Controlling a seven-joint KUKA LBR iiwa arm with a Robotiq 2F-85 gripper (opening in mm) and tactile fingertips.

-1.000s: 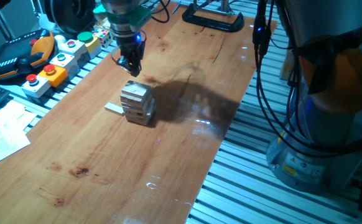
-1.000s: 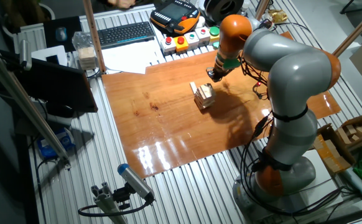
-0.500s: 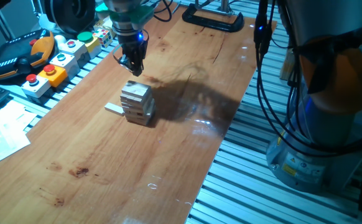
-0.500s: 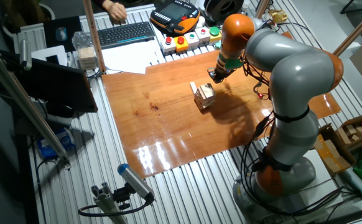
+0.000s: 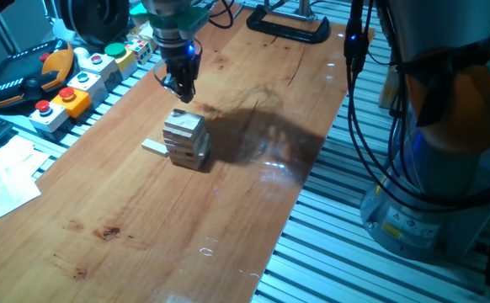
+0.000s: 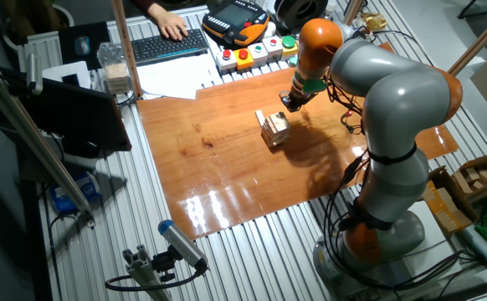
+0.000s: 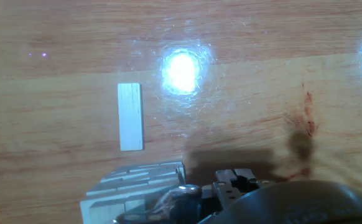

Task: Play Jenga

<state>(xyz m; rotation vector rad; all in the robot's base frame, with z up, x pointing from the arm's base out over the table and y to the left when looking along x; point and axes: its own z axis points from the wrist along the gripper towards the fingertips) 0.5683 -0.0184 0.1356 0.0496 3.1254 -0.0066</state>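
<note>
One fixed view, left to right: push-button boxes (image 5: 64, 93) at table edge, unchanged. Loose block (image 5: 154, 147) lies flat on wooden table (image 5: 228, 194), just beside Jenga tower (image 5: 185, 138), same spot as before. Tower upright mid-table, no shift. Gripper (image 5: 178, 91) hangs above and behind tower, apart from it, barely moved since half second ago; fingers close together, nothing held. Other fixed view: hand (image 6: 173, 25) now on keyboard (image 6: 170, 46), further in than earlier. Hand view: tower corner at bottom edge, block beyond it.
</note>
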